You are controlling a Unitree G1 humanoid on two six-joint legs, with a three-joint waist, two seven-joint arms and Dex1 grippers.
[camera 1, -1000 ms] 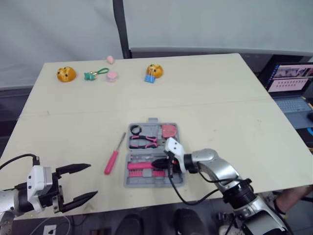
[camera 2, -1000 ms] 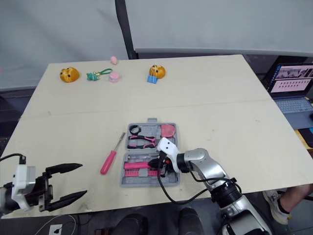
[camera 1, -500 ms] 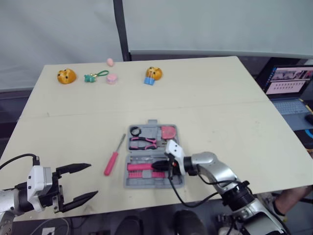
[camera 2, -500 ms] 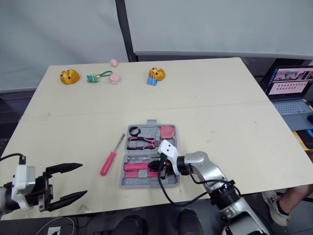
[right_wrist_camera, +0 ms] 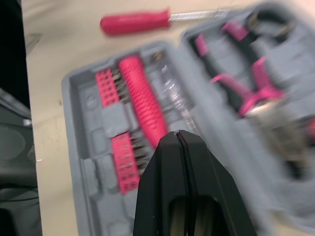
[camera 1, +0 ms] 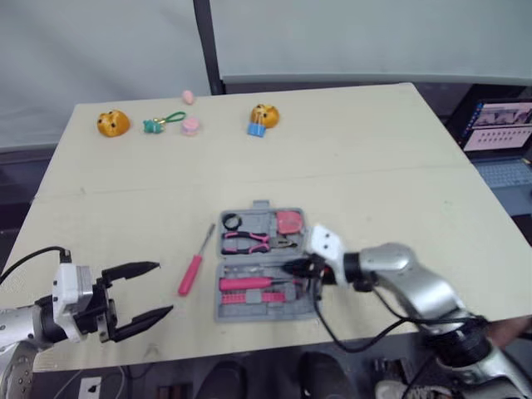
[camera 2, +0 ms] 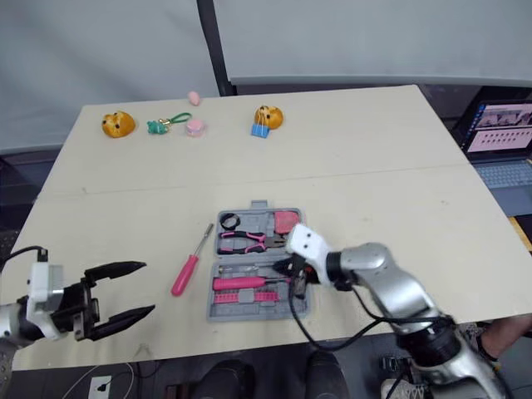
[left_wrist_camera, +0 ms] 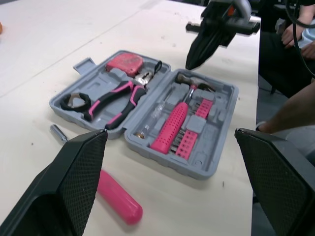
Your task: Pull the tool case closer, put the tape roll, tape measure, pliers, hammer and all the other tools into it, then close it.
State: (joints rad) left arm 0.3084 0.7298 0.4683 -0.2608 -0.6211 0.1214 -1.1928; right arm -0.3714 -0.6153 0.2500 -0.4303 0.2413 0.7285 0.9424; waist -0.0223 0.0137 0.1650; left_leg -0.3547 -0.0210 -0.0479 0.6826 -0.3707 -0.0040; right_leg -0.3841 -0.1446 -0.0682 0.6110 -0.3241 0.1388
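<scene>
Nearest the front edge of the surface, the left end effector hovers with its fingers wide apart, holding nothing. Just beyond it and toward the right end effector lies the pink-handled screwdriver, loose on the surface and outside the tool case.

The right end effector has its fingers pressed together, empty, poised just over the case's near half, beside the head of the hammer. The case lies open and flat under it. Beyond its tips, in the far half, sit the pliers, the tape measure and the tape roll.

As I judge it, the screwdriver is what remains to pack before closing. Its round handle may roll away if the left fingers touch one side first, and its thin shaft gives little to pinch. The right tips are close enough to the hammer to knock it out of its slot or shove the case. Any tool riding proud could stop the lid from latching.

Well beyond both end effectors, small toys line the far edge, apart from the work.
</scene>
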